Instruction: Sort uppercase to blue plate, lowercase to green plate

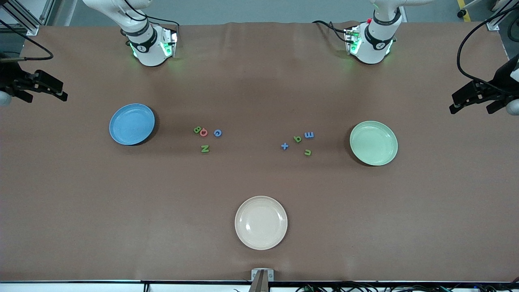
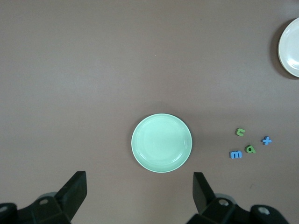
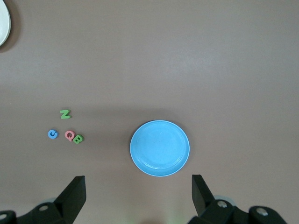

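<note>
On the brown table (image 1: 259, 178), nothing sorted yet: blue plate (image 1: 132, 124) toward the right arm's end, bare; green plate (image 1: 373, 142) toward the left arm's end, bare; cream plate (image 1: 261, 222) nearest the front camera, between the two. Uppercase between blue plate and table middle: green B (image 1: 197, 129) touching red Q (image 1: 203, 132), blue C (image 1: 217, 132) just beside, green N (image 1: 205, 149) a little nearer the camera. Lowercase nearer the green plate: blue m (image 1: 309, 135), green a (image 1: 297, 138), green u (image 1: 307, 152), with a blue plus sign (image 1: 284, 146) beside them.

Left claw (image 2: 139, 196) high over the table above the green plate, jaws wide, holding nothing. Right claw (image 3: 138, 196) high over the blue plate, likewise wide and empty. Both waiting, by the look of it.

Likely trouble:
- B and Q touching, so a pinch on one may drag or lift the other.
- Tiny, flat pieces: easy to squeeze out sideways or miss with a shallow descent.
- Plus sign among the lowercase, neither case; could be swept into the green plate by mistake.
- a and m close together; fingers may nudge the neighbour.
- Cream plate a wrong target for either group.
</note>
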You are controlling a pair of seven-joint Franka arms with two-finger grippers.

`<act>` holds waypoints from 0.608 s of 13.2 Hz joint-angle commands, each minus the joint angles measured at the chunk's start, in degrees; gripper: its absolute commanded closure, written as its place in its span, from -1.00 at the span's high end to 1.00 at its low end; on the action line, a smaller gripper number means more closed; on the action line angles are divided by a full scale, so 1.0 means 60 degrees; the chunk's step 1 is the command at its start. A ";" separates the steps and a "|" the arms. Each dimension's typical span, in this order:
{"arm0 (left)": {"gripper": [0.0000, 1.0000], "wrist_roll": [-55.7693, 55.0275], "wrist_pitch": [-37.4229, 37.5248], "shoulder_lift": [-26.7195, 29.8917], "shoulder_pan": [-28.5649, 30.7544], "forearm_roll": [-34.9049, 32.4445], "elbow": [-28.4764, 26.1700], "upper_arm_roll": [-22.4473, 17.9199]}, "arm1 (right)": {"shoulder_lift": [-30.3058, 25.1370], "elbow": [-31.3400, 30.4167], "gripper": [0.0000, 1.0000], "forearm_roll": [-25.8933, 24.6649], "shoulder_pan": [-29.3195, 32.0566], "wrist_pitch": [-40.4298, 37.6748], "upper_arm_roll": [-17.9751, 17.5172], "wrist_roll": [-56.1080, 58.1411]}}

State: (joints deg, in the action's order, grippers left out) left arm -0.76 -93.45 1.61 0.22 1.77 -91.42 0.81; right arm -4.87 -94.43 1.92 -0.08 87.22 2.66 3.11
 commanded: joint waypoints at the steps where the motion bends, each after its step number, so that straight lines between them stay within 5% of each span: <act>1: 1.00 0.0038 0.0062 0.0113 0.0051 -0.0118 -0.0027 0.0071 | -0.0287 -0.0272 1.00 -0.0027 0.0042 0.0082 -0.0019 -0.0035; 8: 1.00 -0.0137 0.0471 0.0026 0.0022 -0.0076 -0.0100 0.0158 | -0.0301 -0.0272 1.00 -0.0364 0.0013 0.0112 -0.0034 -0.0181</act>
State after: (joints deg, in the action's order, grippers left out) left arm -0.76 -92.06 1.59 0.21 1.71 -91.65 0.87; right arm -4.87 -94.43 0.70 -0.07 87.32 2.71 2.96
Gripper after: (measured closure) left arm 0.000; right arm 0.000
